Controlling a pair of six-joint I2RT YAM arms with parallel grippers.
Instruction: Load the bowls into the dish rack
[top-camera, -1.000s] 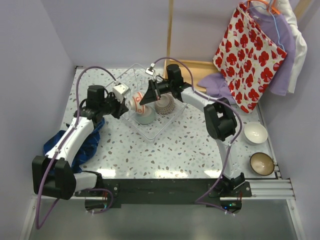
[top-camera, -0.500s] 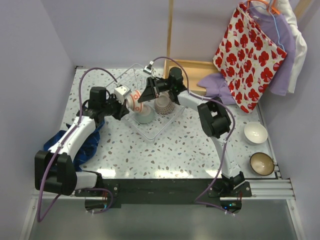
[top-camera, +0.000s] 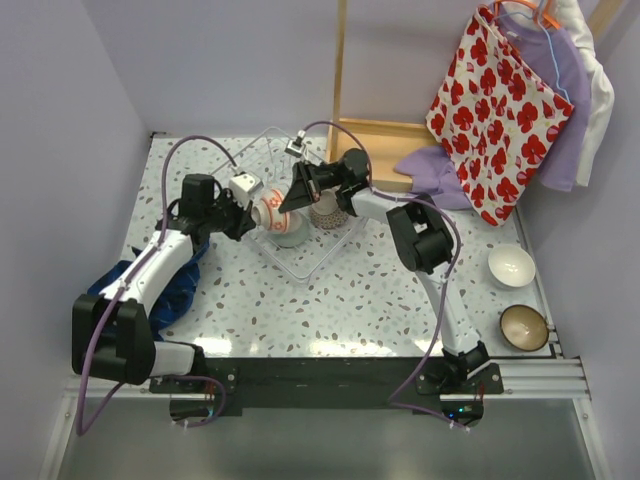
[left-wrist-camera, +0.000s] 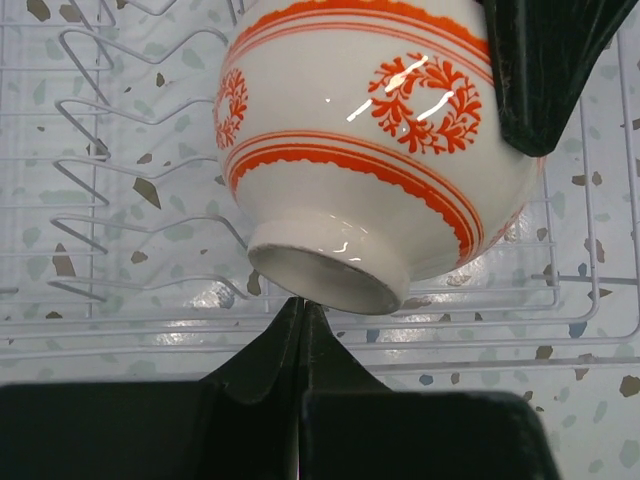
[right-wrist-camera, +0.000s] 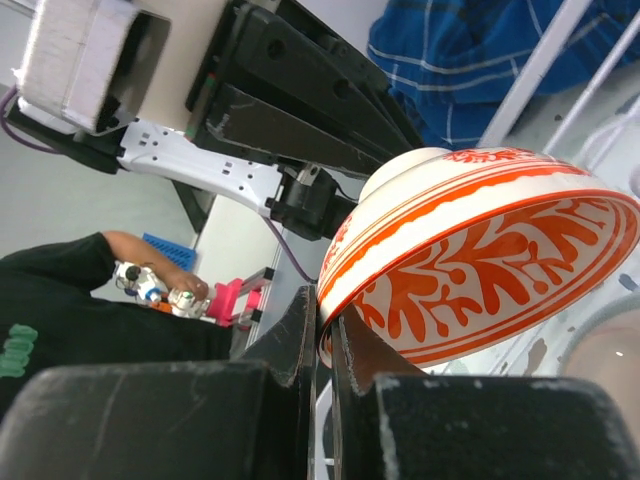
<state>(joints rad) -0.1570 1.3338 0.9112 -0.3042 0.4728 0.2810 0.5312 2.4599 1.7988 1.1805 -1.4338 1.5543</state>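
Nearest you, the brown glazed bowl (top-camera: 524, 327) and the white bowl (top-camera: 511, 266) sit on the table (top-camera: 380, 295) at its right edge. Farther in, your right gripper (right-wrist-camera: 325, 310) pinches the rim of the orange-patterned bowl (left-wrist-camera: 380, 150), tilted above the dish rack (top-camera: 300, 262). Your left gripper (left-wrist-camera: 300, 305) has its fingers pressed together just under the bowl's foot.

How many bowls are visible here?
5: orange-patterned bowl in the right hand over the dish rack; pale green bowl and net-patterned bowl inside it; white bowl and brown glazed bowl near the table's right edge. More may be hidden.
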